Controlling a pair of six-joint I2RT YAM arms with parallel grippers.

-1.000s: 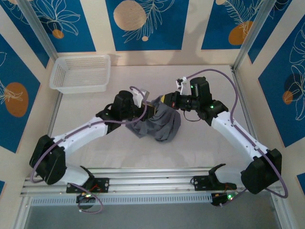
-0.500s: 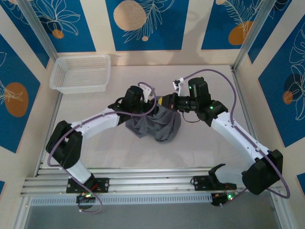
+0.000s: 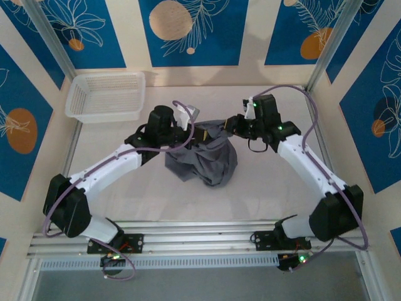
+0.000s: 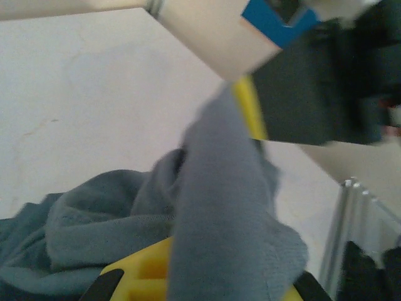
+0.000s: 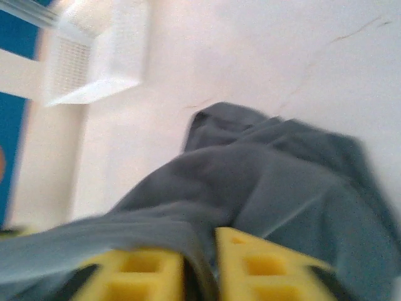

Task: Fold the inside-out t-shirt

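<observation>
I am drawing my left end effector (image 3: 201, 133) and right end effector (image 3: 232, 125) apart, the left clenched on the dark grey soft t-shirt (image 3: 207, 163), the right opening to let it go; the bundle is opening.

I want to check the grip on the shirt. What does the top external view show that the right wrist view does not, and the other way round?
The top external view gives the whole scene: the left pincer holds and the right pincer is letting go of an upper edge of the t-shirt, which is bunched below them on the table. The right wrist view gives the close detail: its yellow fingers are opening around a fold of grey fabric. Both views share the t-shirt, the white basket and the pale table.
</observation>
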